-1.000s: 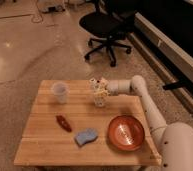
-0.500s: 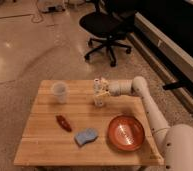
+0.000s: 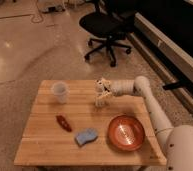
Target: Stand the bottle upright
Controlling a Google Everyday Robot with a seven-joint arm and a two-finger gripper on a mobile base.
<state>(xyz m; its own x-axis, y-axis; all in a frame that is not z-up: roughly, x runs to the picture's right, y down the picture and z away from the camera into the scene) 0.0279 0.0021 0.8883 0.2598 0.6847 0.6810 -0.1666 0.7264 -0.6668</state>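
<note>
The bottle [image 3: 99, 101] is small and pale. It stands roughly upright on the wooden table [image 3: 45, 150], towards the back and a little right of centre. My gripper [image 3: 102, 89] reaches in from the right on a white arm and sits level beside the bottle, its open fingers at the bottle's upper part. The cap is hidden by the gripper.
A translucent plastic cup [image 3: 60, 92] stands at the back left of the table. A small red object [image 3: 64, 123] and a blue sponge [image 3: 86, 136] lie towards the front. An orange plate [image 3: 126, 133] sits front right. A black office chair [image 3: 109, 25] stands behind the table.
The gripper stays beside the bottle and has shifted only slightly. The bottle stands in the same spot.
</note>
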